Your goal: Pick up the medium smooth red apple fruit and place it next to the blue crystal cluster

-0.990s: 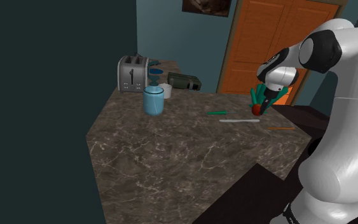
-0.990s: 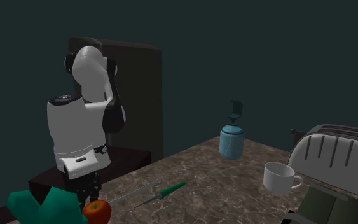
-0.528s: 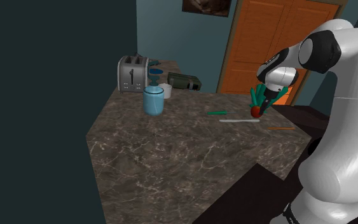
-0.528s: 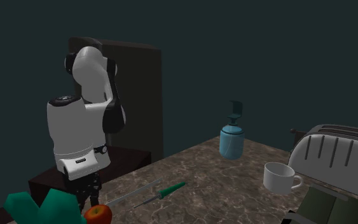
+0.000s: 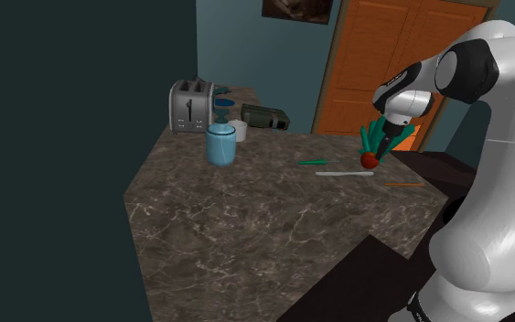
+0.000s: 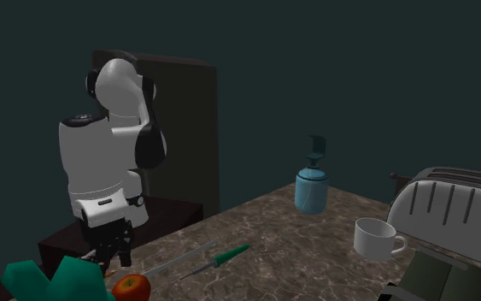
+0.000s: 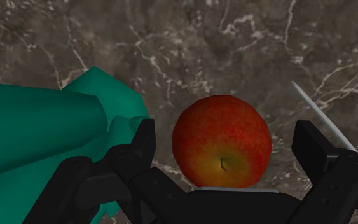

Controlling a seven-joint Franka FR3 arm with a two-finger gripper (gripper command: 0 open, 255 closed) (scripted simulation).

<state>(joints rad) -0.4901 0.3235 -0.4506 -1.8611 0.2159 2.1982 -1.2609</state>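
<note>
A red apple [image 7: 222, 141] rests on the dark marble counter [image 5: 246, 220], right beside a teal-green crystal cluster [image 7: 44, 127]. My gripper [image 7: 228, 137] hangs just above the apple and is open, with one black finger on each side of the fruit and a gap to it on both. In the shoulder view the apple [image 5: 369, 158] lies at the counter's far right edge, below the gripper [image 5: 384, 146] and against the cluster [image 5: 371, 137]. The second exterior view shows the apple [image 6: 131, 286] in front of the cluster [image 6: 50, 282], with the gripper [image 6: 110, 255] above it.
A green-handled screwdriver [image 5: 312, 163], a pale thin rod [image 5: 342, 173] and an orange stick [image 5: 403, 185] lie close to the apple. Further off stand a blue soap dispenser [image 5: 220, 142], a white cup [image 5: 238, 131], a toaster [image 5: 191, 105] and a dark box [image 5: 264, 117].
The fingers have spread apart and let go of the apple, which now sits on the counter. The hand has lifted slightly above it.
</note>
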